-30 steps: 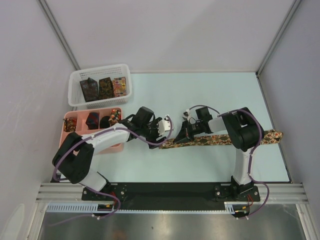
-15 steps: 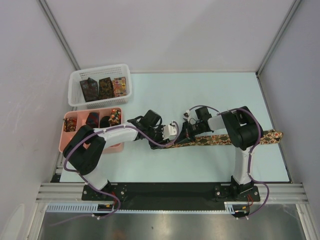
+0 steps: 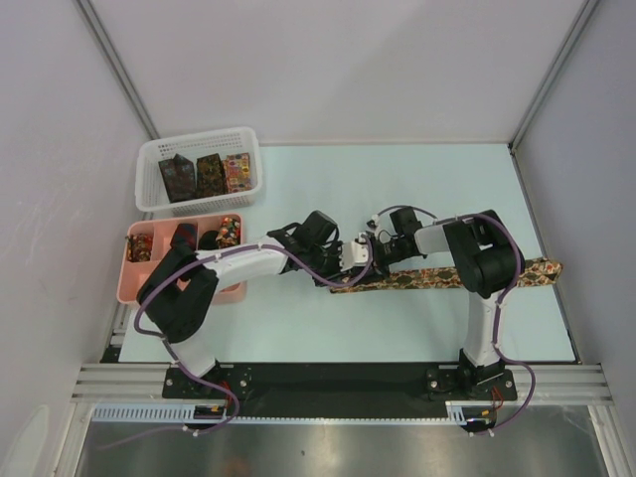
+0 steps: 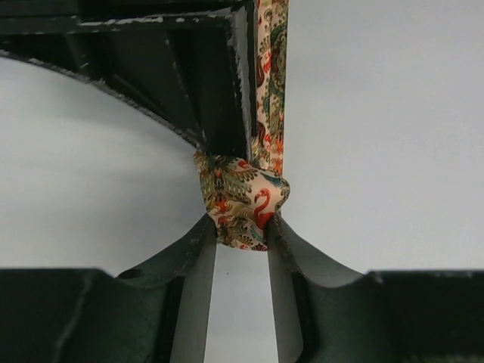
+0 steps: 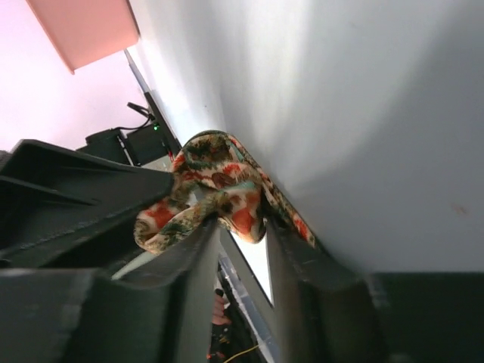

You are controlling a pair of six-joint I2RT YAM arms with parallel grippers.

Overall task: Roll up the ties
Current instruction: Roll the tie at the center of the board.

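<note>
Tie [image 3: 437,276] flat on counter [image 3: 417,189], right of pink tray [image 3: 134,283]; rolled end [image 4: 240,198] nearest tray. My left claw [image 4: 240,224] pinches rolled end. Right claw [image 5: 240,223] narrow, grip unclear. I should pinch firmly and roll away from tray, edges aligned.

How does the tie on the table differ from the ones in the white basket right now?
The table tie lies flat as a long strip, only its left end rolled; the basket ties stand as compact bundles. The table tie is brown-gold; the basket ties are mostly darker. All are busily patterned fabric.
</note>
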